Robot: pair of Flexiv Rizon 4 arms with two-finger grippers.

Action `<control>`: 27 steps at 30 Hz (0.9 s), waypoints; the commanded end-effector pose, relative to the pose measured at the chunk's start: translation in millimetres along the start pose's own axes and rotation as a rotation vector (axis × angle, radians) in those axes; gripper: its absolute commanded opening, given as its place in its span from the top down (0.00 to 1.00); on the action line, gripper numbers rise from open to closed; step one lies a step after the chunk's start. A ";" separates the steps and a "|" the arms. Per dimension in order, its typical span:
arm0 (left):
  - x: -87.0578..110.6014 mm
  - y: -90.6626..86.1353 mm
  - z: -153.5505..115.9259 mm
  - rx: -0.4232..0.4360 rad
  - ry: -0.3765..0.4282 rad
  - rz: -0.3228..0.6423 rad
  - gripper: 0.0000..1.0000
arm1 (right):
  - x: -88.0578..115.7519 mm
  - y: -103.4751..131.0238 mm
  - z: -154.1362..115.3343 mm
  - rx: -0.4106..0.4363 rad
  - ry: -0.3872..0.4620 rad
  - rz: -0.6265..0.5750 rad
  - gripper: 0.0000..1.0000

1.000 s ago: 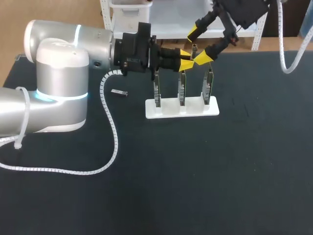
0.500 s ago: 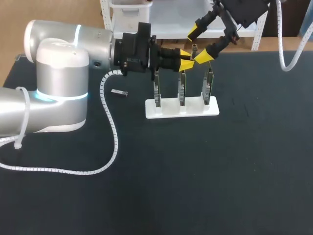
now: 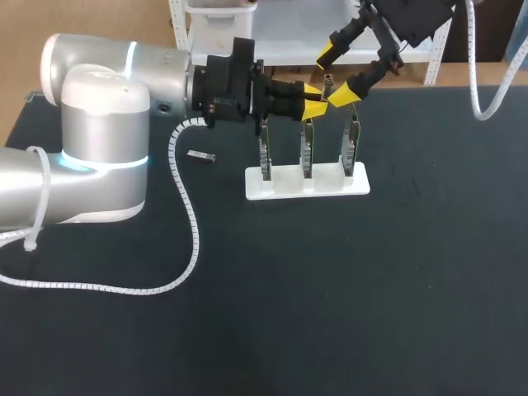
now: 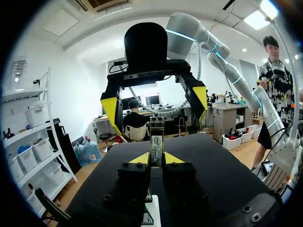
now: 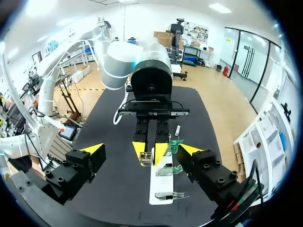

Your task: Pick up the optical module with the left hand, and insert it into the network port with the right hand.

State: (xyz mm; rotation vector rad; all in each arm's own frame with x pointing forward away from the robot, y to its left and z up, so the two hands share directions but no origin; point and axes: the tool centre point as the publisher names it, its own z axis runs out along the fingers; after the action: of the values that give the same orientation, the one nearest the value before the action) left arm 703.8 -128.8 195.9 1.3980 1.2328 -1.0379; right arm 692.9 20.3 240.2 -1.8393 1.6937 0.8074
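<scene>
Two wrist views, optical module [image 4: 156, 141] in left tool [image 4: 156, 159]

Matte black all over the flat table [image 3: 346, 313]. Plain white on the low rectangular plastic stand [image 3: 306, 183]; green on the three upright circuit boards [image 3: 307, 153] slotted into it, silvery at their metal edges. Pale silver-grey and white on the rounded left arm [image 3: 99, 124], ringed by a glowing cyan band. White again on the spiral-wrapped cable [image 3: 192, 223] left of the stand. Black on the blocky left gripper [image 3: 313, 99] and the angular right gripper [image 3: 333, 77], bright yellow at every fingertip. Dull silver on the slim metal optical module [image 4: 156, 137], with a white label in dark print. Light silver-grey on the small oblong piece [image 3: 201, 156] left of the stand.
</scene>
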 end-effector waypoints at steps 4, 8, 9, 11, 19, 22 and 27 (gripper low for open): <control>-0.1 1.5 0.2 0.003 0.002 -0.001 1.00 | 4.7 3.3 0.1 0.013 -0.005 0.013 0.00; -0.1 1.5 0.2 0.003 0.002 -0.001 1.00 | 5.2 3.4 0.4 0.012 -0.007 0.014 0.00; -0.1 1.5 0.2 0.003 0.002 -0.001 1.00 | 4.8 3.0 0.7 0.010 -0.007 0.013 0.00; -0.1 1.5 0.2 0.003 0.002 -0.001 1.00 | 4.0 2.3 0.8 0.006 -0.007 0.011 0.00; -0.1 1.5 0.2 0.003 0.002 -0.001 1.00 | 3.7 1.3 1.3 -0.004 -0.008 0.008 0.00; -0.1 1.5 0.2 0.003 0.002 -0.001 1.00 | 3.7 1.3 1.3 -0.004 -0.008 0.008 0.00; -0.1 1.5 0.2 0.003 0.002 -0.001 1.00 | 3.8 0.9 2.0 -0.001 -0.011 0.013 0.00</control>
State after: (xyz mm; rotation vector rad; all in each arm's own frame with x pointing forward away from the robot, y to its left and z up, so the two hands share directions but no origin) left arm 703.8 -128.8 195.9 1.3980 1.2328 -1.0379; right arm 692.6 19.4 237.2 -1.8267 1.7002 0.8232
